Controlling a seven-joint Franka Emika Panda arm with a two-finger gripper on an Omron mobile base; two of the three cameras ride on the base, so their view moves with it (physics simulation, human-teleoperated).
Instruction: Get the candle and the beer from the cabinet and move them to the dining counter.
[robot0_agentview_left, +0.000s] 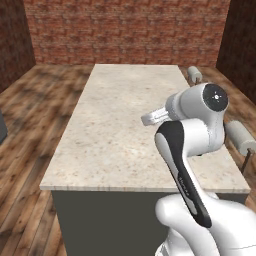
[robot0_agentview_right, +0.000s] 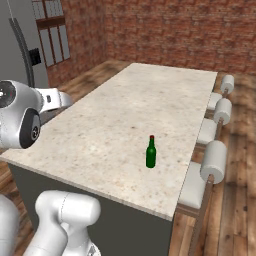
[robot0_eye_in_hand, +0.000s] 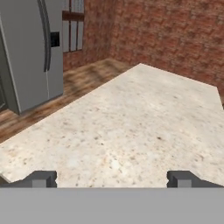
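Observation:
The beer (robot0_agentview_right: 151, 152), a small dark green bottle with a red cap, stands upright on the dining counter (robot0_agentview_right: 115, 125) near its right edge. The counter is a long island with a beige speckled top (robot0_agentview_left: 120, 125). My gripper (robot0_eye_in_hand: 111, 179) is open, its two dark fingertips (robot0_eye_in_hand: 41, 178) spread wide with nothing between them. It hovers over the near left part of the counter top (robot0_eye_in_hand: 140, 122), well to the left of the bottle. The candle and the cabinet are out of view.
A tall grey refrigerator (robot0_eye_in_hand: 30, 52) stands to the left of the island, across a strip of wooden floor. Stools with padded roll backs (robot0_agentview_right: 215, 162) line the counter's right side (robot0_agentview_left: 240, 135). Brick walls close the room behind.

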